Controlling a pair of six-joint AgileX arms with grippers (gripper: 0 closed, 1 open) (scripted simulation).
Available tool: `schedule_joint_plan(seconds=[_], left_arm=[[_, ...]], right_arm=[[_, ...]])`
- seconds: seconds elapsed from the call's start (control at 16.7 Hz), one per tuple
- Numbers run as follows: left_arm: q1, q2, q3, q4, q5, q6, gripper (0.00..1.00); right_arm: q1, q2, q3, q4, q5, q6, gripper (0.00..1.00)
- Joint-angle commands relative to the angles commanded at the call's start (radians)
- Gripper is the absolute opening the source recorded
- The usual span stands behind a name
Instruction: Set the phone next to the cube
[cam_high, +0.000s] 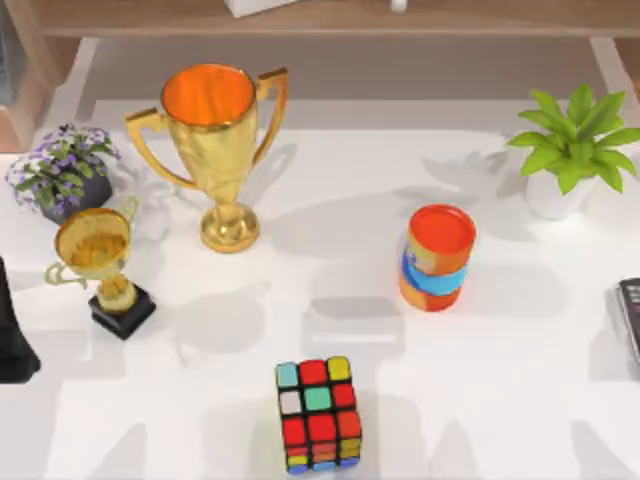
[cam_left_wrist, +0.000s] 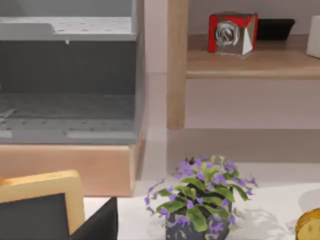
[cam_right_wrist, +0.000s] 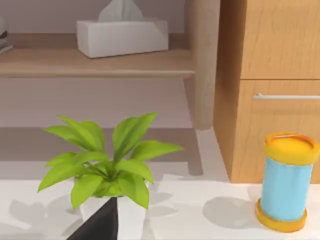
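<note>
From above, the cube (cam_high: 319, 415) stands at the table's (cam_high: 520, 400) near edge, about midway across. The orange-and-blue can (cam_high: 436, 258) is well apart from it toward the right, and the big gold trophy (cam_high: 212, 140) and small trophy (cam_high: 100, 265) stand to the left. A dark flat thing (cam_high: 629, 318) with a pale rim is cut off by the right edge; whether it is the phone cannot be told. My left arm (cam_high: 12, 335) shows dark at the left edge.

At the left wrist, a dark tip of the left gripper (cam_left_wrist: 100, 225) points toward the purple-flowered plant (cam_left_wrist: 200, 197); open or closed, I cannot tell.

At the right wrist, the right gripper (cam_right_wrist: 100, 222) shows a dark tip before the green plant (cam_right_wrist: 107, 167); its state cannot be told either.
</note>
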Motion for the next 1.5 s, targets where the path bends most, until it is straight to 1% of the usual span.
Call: schedule_joint_plan(seconds=[0.24,0.48,0.66,1.14,1.5], left_arm=[[0.000,0.000,0.000,0.000,0.000,0.000,1.00],[0.000,0.000,0.000,0.000,0.000,0.000,1.00],[0.000,0.000,0.000,0.000,0.000,0.000,1.00],[0.000,0.000,0.000,0.000,0.000,0.000,1.00],[0.000,0.000,0.000,0.000,0.000,0.000,1.00]], right_arm=[[-0.009,0.031,0.027,-0.018,0.000,-0.020,1.00],[-0.056,0.220,0.178,-0.120,-0.001,-0.128,1.00],[-0.111,0.470,0.349,-0.237,-0.002,-0.250,1.00],[-0.284,1.298,0.872,-0.605,-0.003,-0.621,1.00],[-0.393,1.771,1.193,-0.827,0.000,-0.846,1.00]])
